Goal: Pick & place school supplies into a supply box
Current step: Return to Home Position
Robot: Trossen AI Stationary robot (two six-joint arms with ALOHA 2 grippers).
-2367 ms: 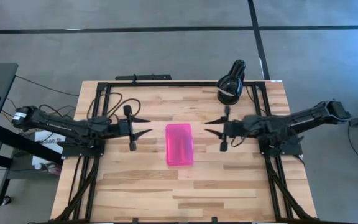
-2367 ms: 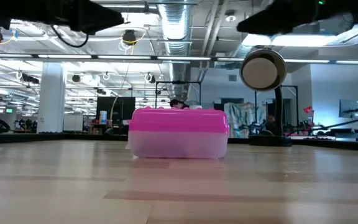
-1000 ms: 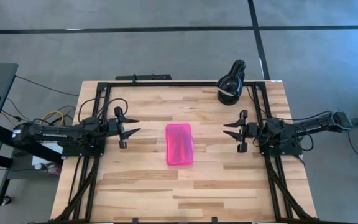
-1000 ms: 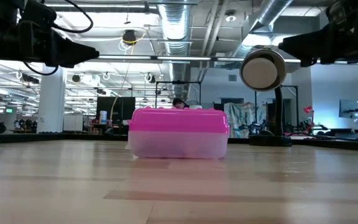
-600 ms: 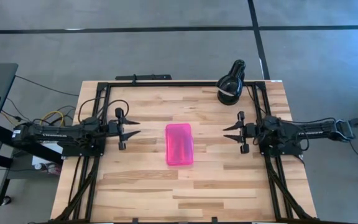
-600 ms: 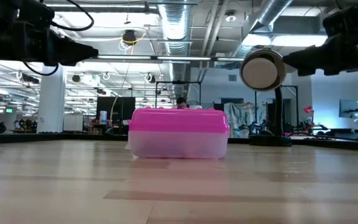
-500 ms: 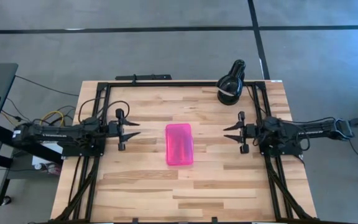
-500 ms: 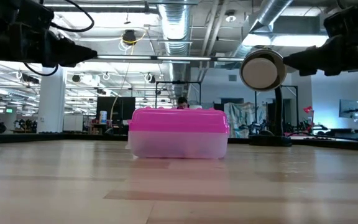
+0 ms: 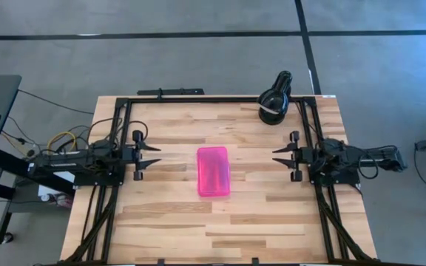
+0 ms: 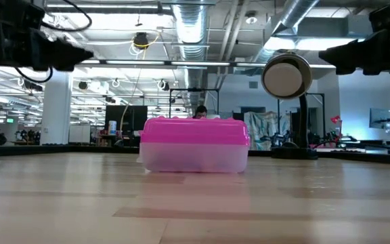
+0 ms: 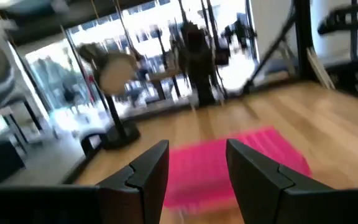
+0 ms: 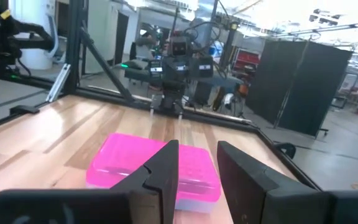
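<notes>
One pink-lidded pencil box point(image 9: 214, 171) sits dead centre on the wooden table point(image 9: 198, 225), lid shut, long side running up and down the high view. In the low view its clear base rests flat on the wood, and what lies inside cannot be made out.

Two arms, one each side. The left gripper point(image 9: 158, 155) hangs at the left of the frame, well apart from the box, its two fingers spread and gripping nothing. The right gripper point(image 9: 275, 159) mirrors it on the right, fingers likewise parted and empty (both point inward at the box).

One black round lamp point(image 9: 274, 98) stands at the upper right corner of the table, off the line between grippers and box; in the low view its round head sits to the right of the box and above it. A black frame point(image 9: 198, 99) runs round the tabletop. Cables point(image 9: 61, 137), one of them yellow, loop off the left edge. Lettering on the arms is too small to read. Far back in the room, a person point(image 10: 200, 110) shows just above the lid.
</notes>
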